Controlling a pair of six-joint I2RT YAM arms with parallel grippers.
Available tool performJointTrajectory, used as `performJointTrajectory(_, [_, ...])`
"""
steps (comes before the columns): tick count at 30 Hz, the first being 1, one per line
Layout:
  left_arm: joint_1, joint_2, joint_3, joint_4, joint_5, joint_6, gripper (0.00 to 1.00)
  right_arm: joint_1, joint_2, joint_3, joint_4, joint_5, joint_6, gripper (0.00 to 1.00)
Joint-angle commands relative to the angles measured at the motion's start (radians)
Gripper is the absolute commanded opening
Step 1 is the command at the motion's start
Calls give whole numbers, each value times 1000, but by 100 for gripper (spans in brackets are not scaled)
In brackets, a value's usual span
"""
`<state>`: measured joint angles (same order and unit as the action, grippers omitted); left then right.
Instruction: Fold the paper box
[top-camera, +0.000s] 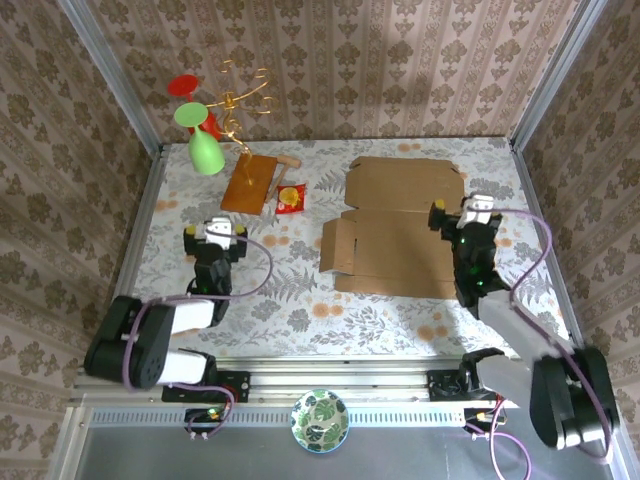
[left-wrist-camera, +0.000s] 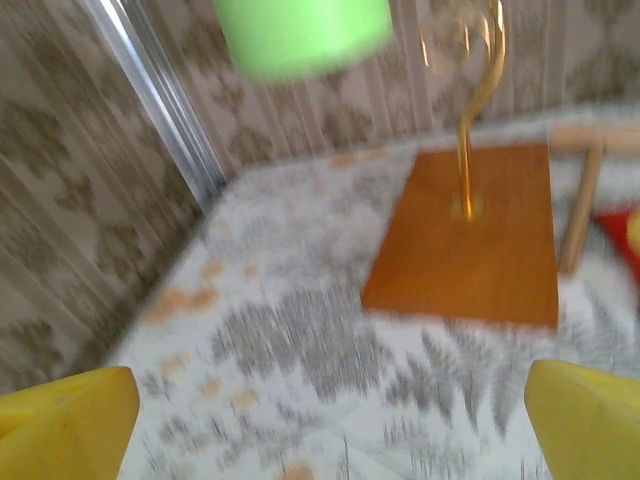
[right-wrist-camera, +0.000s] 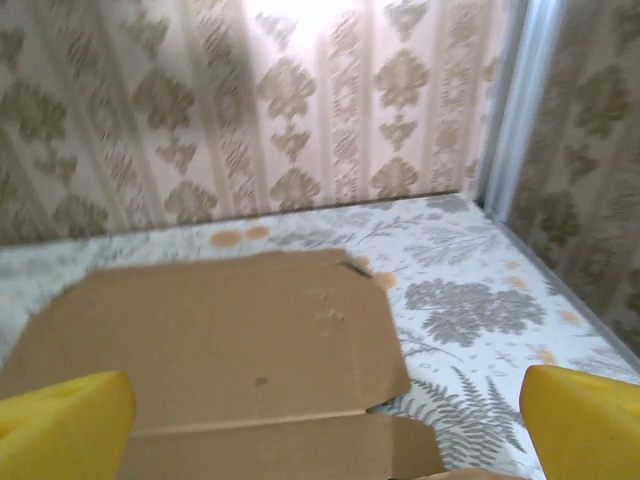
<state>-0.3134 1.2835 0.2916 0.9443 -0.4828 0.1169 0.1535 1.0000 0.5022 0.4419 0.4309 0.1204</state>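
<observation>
**Box flat, both end effectors empty: fold not yet begun**

The right end effector (top-camera: 470, 215) is opened wide. In its wrist view the yellow fingers (right-wrist-camera: 65, 420) are seen at the two lower corners, with nothing held between them. It is placed over the right edge of the paper box (top-camera: 400, 230). The cardboard is not touched.

The left end effector (top-camera: 218, 235) is likewise spread wide and empty. Its wrist view is blurred. It is held above the bare surface (top-camera: 290, 295), well apart from the box, and is pointed toward the wooden board (top-camera: 250, 183).

The paper box is laid flat on the right half of the surface. No panel is raised. A side flap (top-camera: 337, 247) is spread out to the left, and the far panel reaches near the back wall.

On the board a gold wire stand (top-camera: 240, 110) is mounted, and a green cup (top-camera: 205, 150) is hung from it. A red packet (top-camera: 291, 198) is seen just beside the board.

Step judged: approach only, with the first fold not yet made.

Next move judged: a thin edge lying flush must be got under, most likely at the right side. The panel is then to be lifted about its crease. The left arm would probably need to be brought across so the base panel is pinned. Otherwise the whole sheet may be dragged instead of bent.
</observation>
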Motion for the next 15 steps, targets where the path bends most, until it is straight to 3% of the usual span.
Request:
performJointTrajectory(1, [-14,-180,280,-566,-227,-360,100,-4,-92,315,-580,200,373,100])
performJointTrajectory(2, [8,-216,410,-961,-144,-593,100,-30,-88,399,-774,143,542,100])
performJointTrajectory(3, [39,-216,463,-1096,-54,-741,100,-46,-83,468,-937,108,662,100])
performJointTrajectory(4, [79,-205,465,-1093,74,-824,100,-49,-83,490,-1033,107,760,100])
performJointTrajectory(6, [146,-168,460,-1063,355,-1005,100,-75,-114,474,-1003,-58,724,100])
performJointTrajectory(7, [137,-151,472,-1081,407,-1056,100,-78,-124,477,-995,-107,716,95])
performJointTrajectory(10, [-6,-148,498,-1178,433,-1192,90,-72,-116,522,-1124,-206,802,70])
performJointTrajectory(12, [-116,-163,470,-1231,449,-1366,80,-72,-91,528,-1191,-314,853,64])
performJointTrajectory(15, [-298,-153,397,-1169,472,-1580,68,-60,-70,463,-1174,-493,915,58])
